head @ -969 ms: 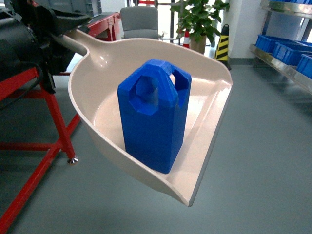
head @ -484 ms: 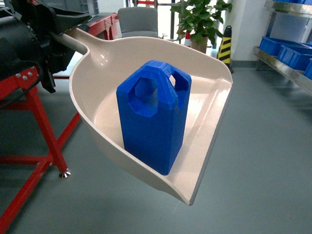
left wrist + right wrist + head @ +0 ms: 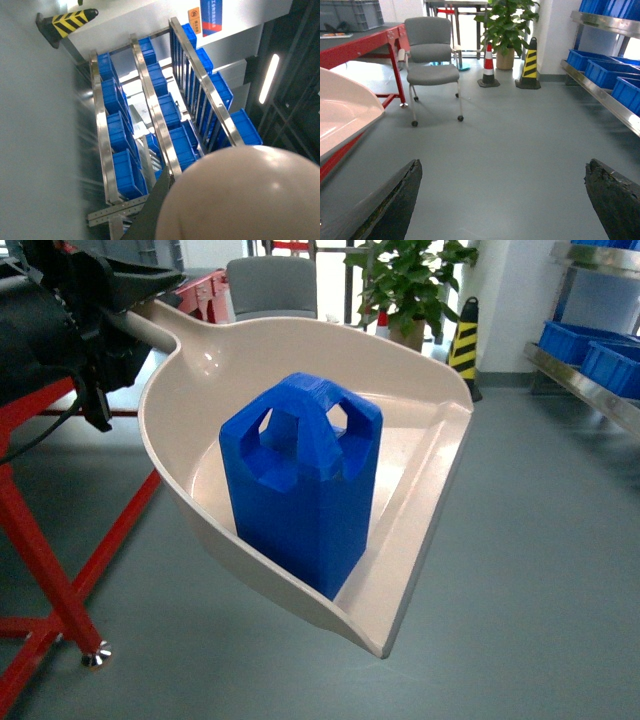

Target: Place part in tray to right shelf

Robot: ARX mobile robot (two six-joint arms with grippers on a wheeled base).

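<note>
The beige tray (image 3: 420, 420) hangs in the air in the middle of the head view. The blue part (image 3: 298, 480) stands upright in it, near its back wall. My left gripper (image 3: 135, 310) is shut on the tray's handle at the upper left. In the left wrist view the tray's rounded back (image 3: 245, 195) fills the lower right, with one dark finger (image 3: 152, 212) beside it. My right gripper (image 3: 502, 165) is open over bare floor, with the tray's edge (image 3: 342, 117) to its left. The right shelf (image 3: 600, 390) runs along the right edge.
A red-framed table (image 3: 40, 550) stands to the left. Behind the tray are a grey chair (image 3: 432, 55), a potted plant (image 3: 507, 25) and striped cones (image 3: 530, 62). Blue crates (image 3: 607, 70) sit on the shelf's steel rail (image 3: 600, 95). Grey floor lies ahead.
The part has turned and slid a little to the left inside the tray. The red table leg has drifted left and down in the head view. The left gripper's hold is unchanged.
</note>
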